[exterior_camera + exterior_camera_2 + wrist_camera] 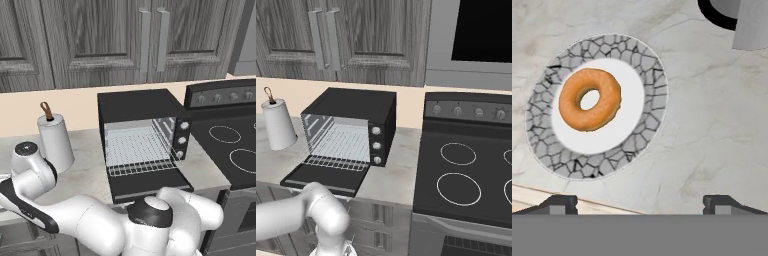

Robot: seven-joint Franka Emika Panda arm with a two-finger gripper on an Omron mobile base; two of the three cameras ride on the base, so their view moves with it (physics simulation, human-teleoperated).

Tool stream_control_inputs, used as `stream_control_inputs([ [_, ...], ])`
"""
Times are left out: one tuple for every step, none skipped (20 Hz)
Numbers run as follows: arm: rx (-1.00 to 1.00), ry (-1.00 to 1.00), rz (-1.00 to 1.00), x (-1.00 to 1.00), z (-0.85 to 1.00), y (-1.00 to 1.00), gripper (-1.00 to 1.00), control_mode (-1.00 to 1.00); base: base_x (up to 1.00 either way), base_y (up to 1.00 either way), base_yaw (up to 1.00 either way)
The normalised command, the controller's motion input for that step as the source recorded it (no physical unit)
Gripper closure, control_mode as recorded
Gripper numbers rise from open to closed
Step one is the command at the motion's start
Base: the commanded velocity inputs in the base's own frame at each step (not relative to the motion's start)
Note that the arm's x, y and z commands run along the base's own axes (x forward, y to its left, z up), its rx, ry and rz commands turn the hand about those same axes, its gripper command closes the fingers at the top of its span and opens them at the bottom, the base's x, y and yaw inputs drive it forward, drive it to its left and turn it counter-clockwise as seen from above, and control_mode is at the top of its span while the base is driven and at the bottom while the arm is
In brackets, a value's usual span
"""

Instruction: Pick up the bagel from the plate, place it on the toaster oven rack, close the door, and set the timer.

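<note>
Resting on the plate (pixel 597 162), the bagel (pixel 590 99) lies off-centre; the gripper (pixel 640 202) hangs above, spread wide, holding nothing.

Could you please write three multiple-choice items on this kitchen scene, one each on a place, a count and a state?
1. Where is the bagel?
A. on the plate
B. on the toaster oven rack
C. on the stove

2. How many knobs run down the toaster oven's front?
A. one
B. three
C. five

3. How does the door stand?
A. shut
B. folded down open
C. removed

Answers: 1 A, the hand view shows the ring lying on the plate's white centre; 2 B, the right base view shows three knobs in a column; 3 B, the panel lies flat before the open cavity, the rack bare.
</note>
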Motion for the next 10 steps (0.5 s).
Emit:
stream_control_inputs([
  [0.06, 0.0, 0.0, 0.0, -0.06, 0.15, -1.0, -1.0, 0.0, 0.0, 0.0],
  [0.07, 0.0, 0.0, 0.0, -0.06, 0.18, -1.0, -1.0, 0.0, 0.0, 0.0],
  [0.07, 0.0, 0.0, 0.0, -0.06, 0.19, -1.0, -1.0, 0.0, 0.0, 0.0],
  [0.07, 0.0, 0.0, 0.06, -0.03, 0.19, -1.0, -1.0, 0.0, 0.0, 0.0],
  [0.06, 0.0, 0.0, 0.14, -0.01, 0.15, -1.0, -1.0, 0.0, 0.0, 0.0],
  [0.05, 0.0, 0.0, 0.19, 0.0, 0.15, -1.0, -1.0, 0.0, 0.0, 0.0],
  [0.04, 0.0, 0.0, 0.22, 0.0, 0.13, -1.0, -1.0, 0.0, 0.0, 0.0],
  [0.03, 0.0, 0.0, 0.21, 0.0, 0.12, -1.0, -1.0, 0.0, 0.0, 0.0],
  [0.02, 0.0, 0.0, 0.19, -0.01, 0.12, -1.0, -1.0, 0.0, 0.0, 0.0],
  [0.02, 0.0, 0.0, 0.19, 0.0, 0.13, -1.0, -1.0, 0.0, 0.0, 0.0],
])
